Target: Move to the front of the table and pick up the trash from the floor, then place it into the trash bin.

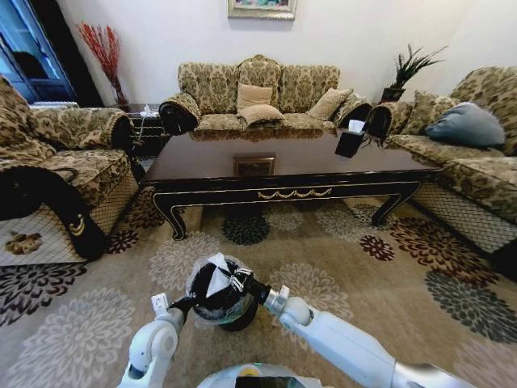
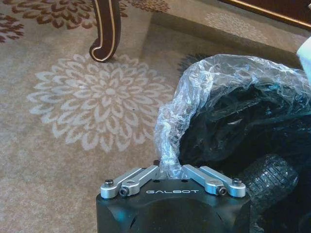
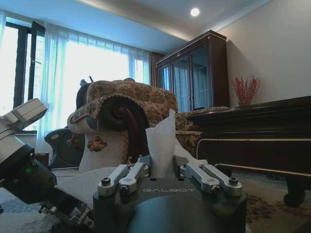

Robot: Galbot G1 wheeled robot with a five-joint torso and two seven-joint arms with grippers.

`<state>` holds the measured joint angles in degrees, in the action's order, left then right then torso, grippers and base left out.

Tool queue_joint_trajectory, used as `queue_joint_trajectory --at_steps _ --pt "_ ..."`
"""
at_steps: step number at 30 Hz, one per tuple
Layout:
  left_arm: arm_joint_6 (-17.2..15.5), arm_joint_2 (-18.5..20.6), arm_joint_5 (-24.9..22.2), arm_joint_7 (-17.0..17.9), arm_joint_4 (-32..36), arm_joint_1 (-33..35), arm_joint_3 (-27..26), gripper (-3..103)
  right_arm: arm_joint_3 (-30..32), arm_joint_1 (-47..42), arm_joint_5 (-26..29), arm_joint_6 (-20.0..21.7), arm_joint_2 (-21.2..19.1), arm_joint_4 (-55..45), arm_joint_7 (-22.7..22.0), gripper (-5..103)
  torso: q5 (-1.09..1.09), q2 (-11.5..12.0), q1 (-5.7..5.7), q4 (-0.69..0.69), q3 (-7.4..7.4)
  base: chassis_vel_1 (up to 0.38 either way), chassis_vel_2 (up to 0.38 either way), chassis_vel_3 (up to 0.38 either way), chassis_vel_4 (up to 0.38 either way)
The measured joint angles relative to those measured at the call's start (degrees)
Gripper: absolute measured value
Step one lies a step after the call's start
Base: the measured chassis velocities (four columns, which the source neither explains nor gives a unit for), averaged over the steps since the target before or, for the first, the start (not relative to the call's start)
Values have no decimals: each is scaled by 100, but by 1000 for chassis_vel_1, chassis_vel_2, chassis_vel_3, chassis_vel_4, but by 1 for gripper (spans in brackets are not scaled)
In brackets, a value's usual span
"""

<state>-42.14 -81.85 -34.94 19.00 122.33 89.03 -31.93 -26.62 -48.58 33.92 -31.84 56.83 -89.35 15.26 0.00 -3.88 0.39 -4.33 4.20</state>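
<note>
Paper is the matter in hand: in the head view the trash (image 1: 218, 280), a white sheet, stands in the right gripper (image 1: 236, 282) directly over the mouth of the trash bin (image 1: 222, 303), which sits on the patterned carpet (image 1: 388, 275) close in front of the robot. The table (image 1: 283, 166) lies farther off, with sofas around it. The left gripper (image 1: 192, 303) reaches to the bin's left rim from the near side.

From the left wrist, the left gripper (image 2: 169, 171) has its fingers drawn narrow on a bunched fold of the translucent liner (image 2: 214, 80) at the bin's (image 2: 233, 126) edge, apparently steadying it. A curved table leg (image 2: 107, 29) stands on the carpet (image 2: 97, 102) beyond.

From the right wrist, the right gripper (image 3: 163, 170) is opening around the trash (image 3: 162, 143), whose white point rises upright between the fingers. The left arm's wrist (image 3: 22, 155) shows close on one side, and the dark table (image 3: 252, 131) and a sofa arm (image 3: 116, 114) behind.

The sheet looks very light, soft and easily crushed, so a pinch low on its bunched middle should hold it; being so light, it may cling to a pad or drift when let go. The liner is thin, slippery and likely to tear if pulled hard.
</note>
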Motion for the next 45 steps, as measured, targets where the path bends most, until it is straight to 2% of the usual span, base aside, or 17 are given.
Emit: queue_joint_trajectory --at_steps 1,4,7,10,12,13,17,18,19,23,45 --pt "0 1 0 0 9 2 -2 2 27 -32 -12 -5 -20 -19 -2 33 0 0 0 0 0 0 0 0 0" --pt "0 1 0 -1 18 5 -3 2 81 -98 -42 -14 -48 -38 -4 38 0 0 0 0 0 0 0 0 0" --pt "0 -4 2 -1 18 8 -5 2 135 -188 -97 -40 -83 -59 -2 55 0 0 0 0 0 0 0 0 0" --pt "0 -6 5 -1 18 8 -8 2 144 -221 -115 -48 -105 -70 0 60 0 0 0 0 0 0 0 0 0" --pt "0 -9 5 -1 20 8 -17 2 154 -256 -139 -63 -129 -80 1 71 0 0 0 0 0 0 0 0 0" --pt "0 -9 5 -1 20 8 -17 2 154 -256 -139 -63 -129 -80 1 71 0 0 0 0 0 0 0 0 0" --pt "0 3 5 -1 31 14 -70 2 186 -316 -171 -85 -165 -102 3 93 0 0 0 0 0 0 0 0 0" --pt "0 3 5 -1 31 14 -70 2 186 -316 -171 -85 -165 -102 3 93 0 0 0 0 0 0 0 0 0" --pt "0 9 3 -1 38 16 -85 2 197 -325 -180 -91 -172 -102 3 97 0 0 0 0 0 0 0 0 0" --pt "0 25 -11 -2 71 35 -132 2 259 -361 -211 -117 -202 -129 3 100 0 0 0 0 0 0 0 0 0" --pt "0 -25 43 -5 209 177 -117 2 415 -367 -341 -78 -195 -171 -122 100 0 0 0 0 0 0 0 0 0"
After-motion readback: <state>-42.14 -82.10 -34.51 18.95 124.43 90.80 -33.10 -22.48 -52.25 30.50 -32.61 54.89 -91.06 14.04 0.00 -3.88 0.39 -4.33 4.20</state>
